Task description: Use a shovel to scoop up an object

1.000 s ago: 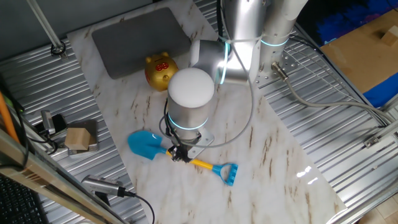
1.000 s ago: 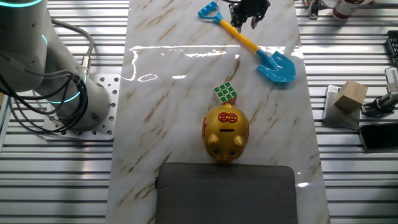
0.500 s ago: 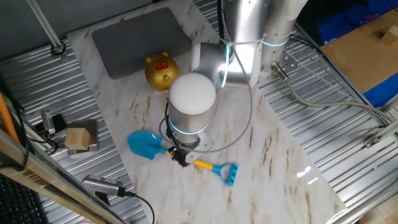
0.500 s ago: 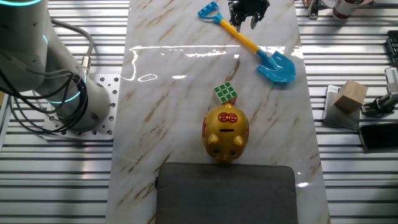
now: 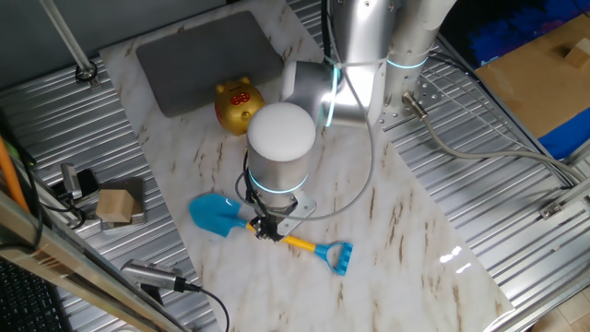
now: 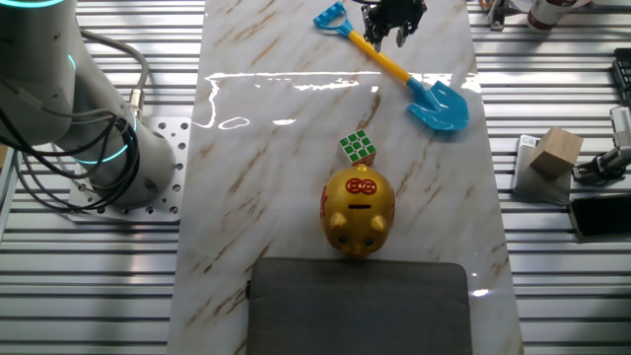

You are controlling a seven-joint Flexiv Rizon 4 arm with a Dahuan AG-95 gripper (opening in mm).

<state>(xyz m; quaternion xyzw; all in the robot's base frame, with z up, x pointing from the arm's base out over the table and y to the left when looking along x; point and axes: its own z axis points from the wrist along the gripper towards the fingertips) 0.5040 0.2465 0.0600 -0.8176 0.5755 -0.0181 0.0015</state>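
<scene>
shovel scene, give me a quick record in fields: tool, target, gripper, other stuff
tool: shovel lying flat on the marble table, blue blade toward the wooden block
target: puzzle cube just beside the golden pig bank, apart from the shovel
gripper: gripper over the yellow shaft, fingers spread, not clamped
other: grey pad at the table end

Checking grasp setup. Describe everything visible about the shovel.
The shovel is a plastic-looking toy: light-blue blade, thin yellow shaft, blue D-shaped end loop. It lies flat on the marble-patterned tabletop, apart from the puzzle cube. The gripper is at the shaft between blade and loop; whether it touches is unclear.
</scene>
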